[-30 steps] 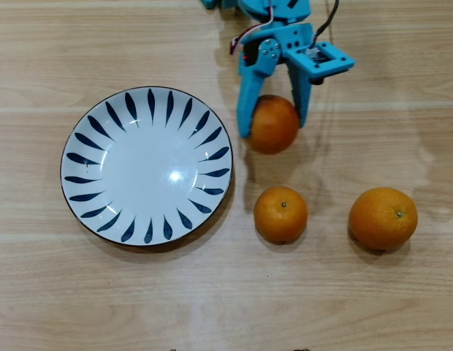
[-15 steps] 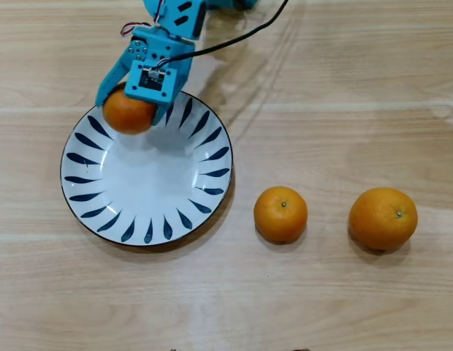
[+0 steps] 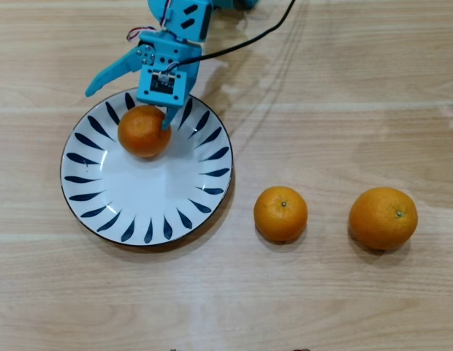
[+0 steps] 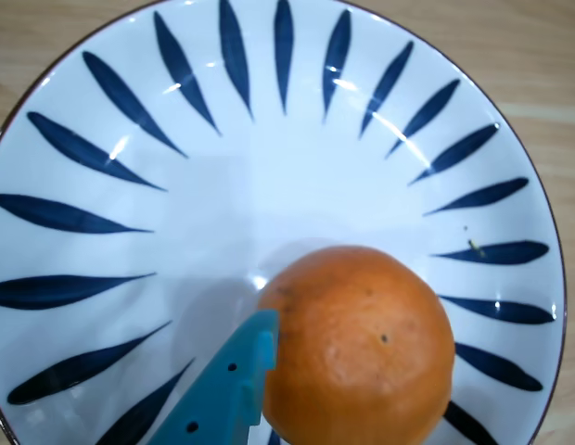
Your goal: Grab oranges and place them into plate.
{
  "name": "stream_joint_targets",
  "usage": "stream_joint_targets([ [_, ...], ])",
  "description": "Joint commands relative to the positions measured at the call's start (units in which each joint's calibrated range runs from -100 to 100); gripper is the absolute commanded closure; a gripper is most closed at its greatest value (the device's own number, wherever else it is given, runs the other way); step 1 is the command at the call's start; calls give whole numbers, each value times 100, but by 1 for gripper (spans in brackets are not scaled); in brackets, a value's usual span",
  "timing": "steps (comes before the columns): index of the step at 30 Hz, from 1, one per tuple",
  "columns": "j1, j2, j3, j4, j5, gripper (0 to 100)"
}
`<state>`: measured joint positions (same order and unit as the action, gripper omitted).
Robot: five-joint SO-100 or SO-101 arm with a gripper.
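One orange [image 3: 144, 131] lies on the upper part of the white plate with dark blue leaf strokes [image 3: 139, 205]. My blue gripper [image 3: 127, 108] is open over the plate's upper rim. One finger [image 3: 168, 121] touches the orange's right side and the other [image 3: 102, 79] is spread far out to the upper left. In the wrist view the same orange [image 4: 362, 343] rests on the plate [image 4: 269, 158] with one blue finger [image 4: 227, 389] against its left side. A small orange [image 3: 280, 213] and a larger orange [image 3: 383, 218] lie on the table right of the plate.
The light wooden table [image 3: 321, 88] carries everything. A black cable [image 3: 245, 44] runs from the arm toward the top edge. The arm's body [image 3: 184, 18] enters from the top.
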<state>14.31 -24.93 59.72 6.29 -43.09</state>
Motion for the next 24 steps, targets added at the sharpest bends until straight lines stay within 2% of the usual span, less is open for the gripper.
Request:
stream_joint_targets([
  [1,-36,-35,-55,-117,-30,35],
  [6,-512,-35,-471,-117,-30,35],
  [8,-1318,-10,-1313,-31,22,35],
  [12,-2076,50,-1830,20,22,37],
  [15,-2520,50,-2083,433,22,53],
  [19,-2826,50,-2119,458,12,75],
  [24,-3334,117,-2155,458,-25,77],
])
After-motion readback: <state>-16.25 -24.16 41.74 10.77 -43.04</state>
